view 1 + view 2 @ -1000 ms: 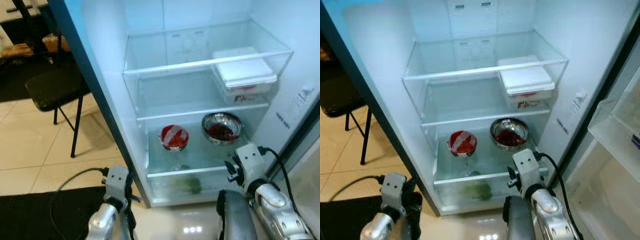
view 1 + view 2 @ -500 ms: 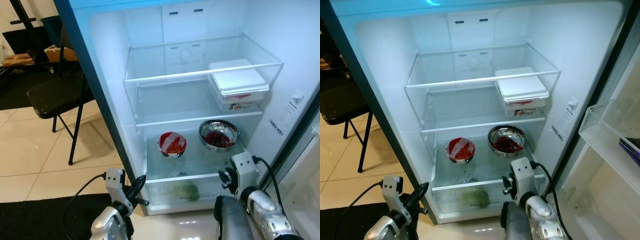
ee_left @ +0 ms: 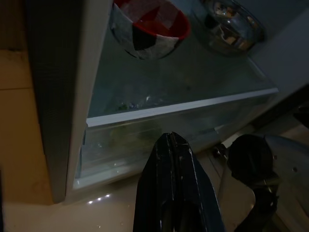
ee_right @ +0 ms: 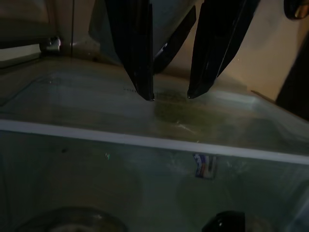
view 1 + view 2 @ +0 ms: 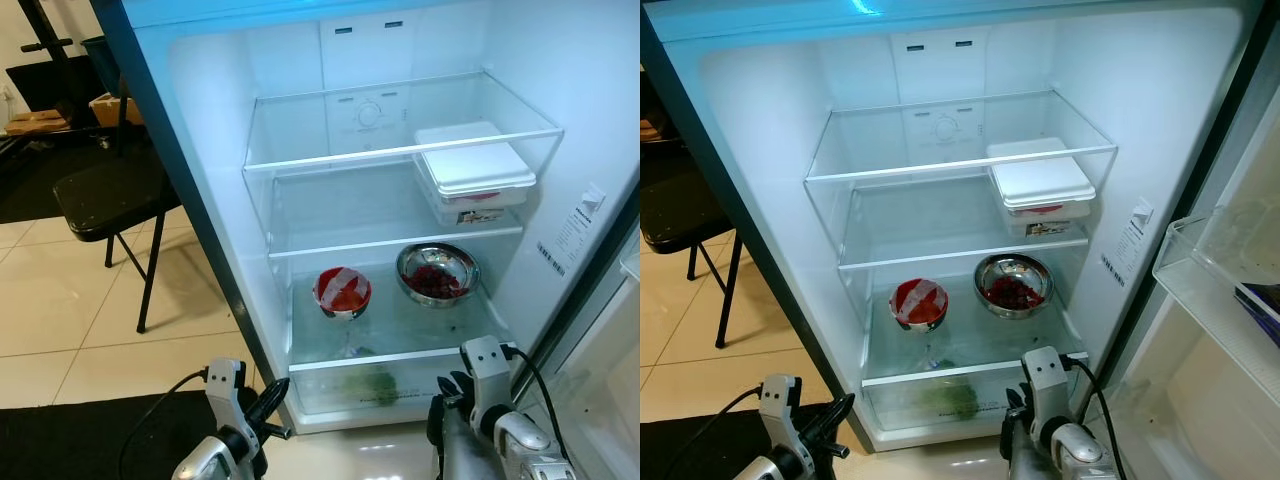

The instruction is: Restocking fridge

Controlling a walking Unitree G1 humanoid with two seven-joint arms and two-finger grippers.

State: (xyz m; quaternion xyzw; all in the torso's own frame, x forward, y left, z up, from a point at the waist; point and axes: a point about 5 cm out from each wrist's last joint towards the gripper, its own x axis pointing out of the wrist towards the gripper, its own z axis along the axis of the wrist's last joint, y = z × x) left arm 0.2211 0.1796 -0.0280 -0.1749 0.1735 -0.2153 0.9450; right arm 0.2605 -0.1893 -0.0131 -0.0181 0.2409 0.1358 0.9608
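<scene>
No text is legible: the fridge wall sticker point(image 5: 578, 228) and container label point(image 5: 470, 214) are too blurred.

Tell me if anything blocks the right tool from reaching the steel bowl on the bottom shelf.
Nothing visible does. The right tool, open, sits low before the crisper drawer; the steel bowl stands above it, on an open-fronted shelf.

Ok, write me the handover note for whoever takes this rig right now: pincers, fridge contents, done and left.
Left pincer: shut, empty, low by the fridge's left edge.
Right pincer: open, empty, low before the crisper drawer.
Fridge door open. White lidded container on the middle shelf, right side. Red-and-white bowl and steel bowl on the lower shelf. Something green in the crisper drawer. Top shelf bare.
Done: those items are in the fridge.
Left: nothing is held; fetch the next item.
</scene>
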